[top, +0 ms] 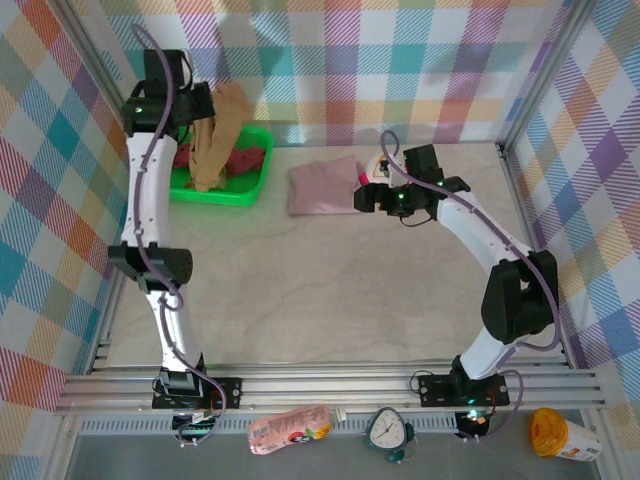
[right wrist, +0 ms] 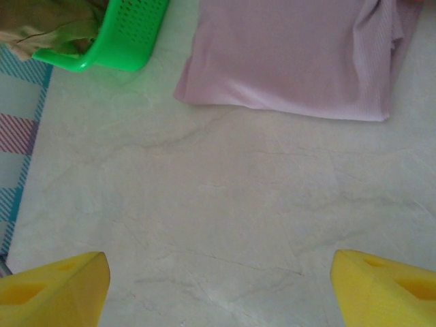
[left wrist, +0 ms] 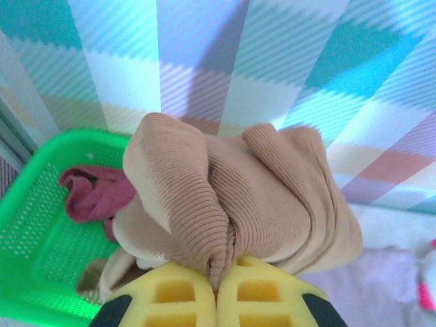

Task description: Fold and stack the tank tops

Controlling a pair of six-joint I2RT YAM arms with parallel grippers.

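Over the green basket [top: 212, 198] the left gripper [left wrist: 216, 279], jaws clamped, dangles the tan tank top [left wrist: 231, 197] lengthwise downward, while the right gripper [right wrist: 218, 279], jaws wide, hovers nearer the mauve top [right wrist: 293, 54].

The tan top [left wrist: 238, 197] hides perhaps half of the maroon top [left wrist: 95, 194] in the basket [left wrist: 34, 238], whose left side is cropped.

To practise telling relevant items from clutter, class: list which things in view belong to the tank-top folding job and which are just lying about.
Job: tan tank top, gripped by the left gripper; maroon tank top in the green basket; pink tank top on the table.
Lying about: pink striped plush toy; small clock; yellow container.
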